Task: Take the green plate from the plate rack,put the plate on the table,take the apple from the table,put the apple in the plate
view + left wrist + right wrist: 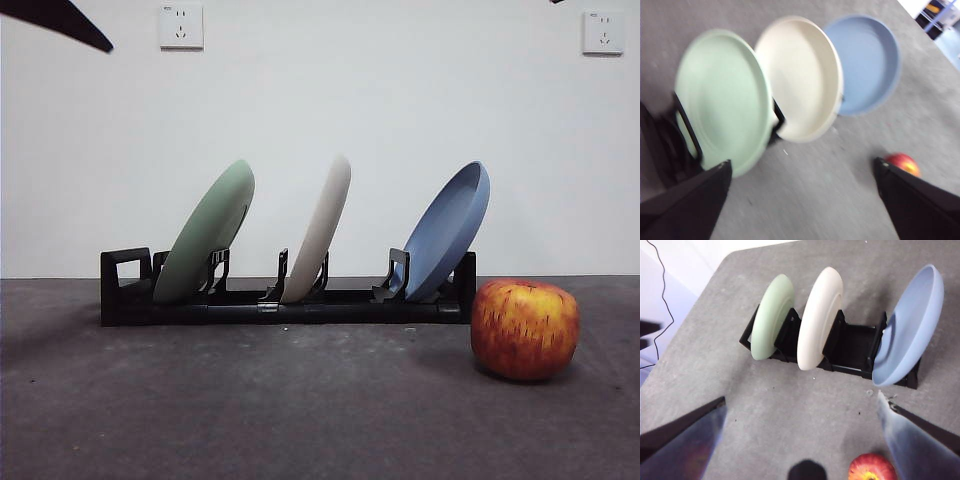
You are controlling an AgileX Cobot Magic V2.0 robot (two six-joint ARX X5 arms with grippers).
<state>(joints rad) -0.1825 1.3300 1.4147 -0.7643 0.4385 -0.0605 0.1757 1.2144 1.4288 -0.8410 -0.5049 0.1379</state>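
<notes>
Bare lab-like test bench: grey table (pixel 250 420), blank white wall (pixel 400 110), wall sockets (pixel 181 26).

Green plate (pixel 771 316), cream plate (pixel 819 317), blue plate (pixel 910 327) leaning in black rack (pixel 850 347), apple (pixel 871 468) nearby on table (pixel 780 410)

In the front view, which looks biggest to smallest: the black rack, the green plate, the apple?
1. The plate rack, by far the longest.
2. The green plate, seen edge-on.
3. The apple, though it sits nearer the camera, which flatters it.
</notes>
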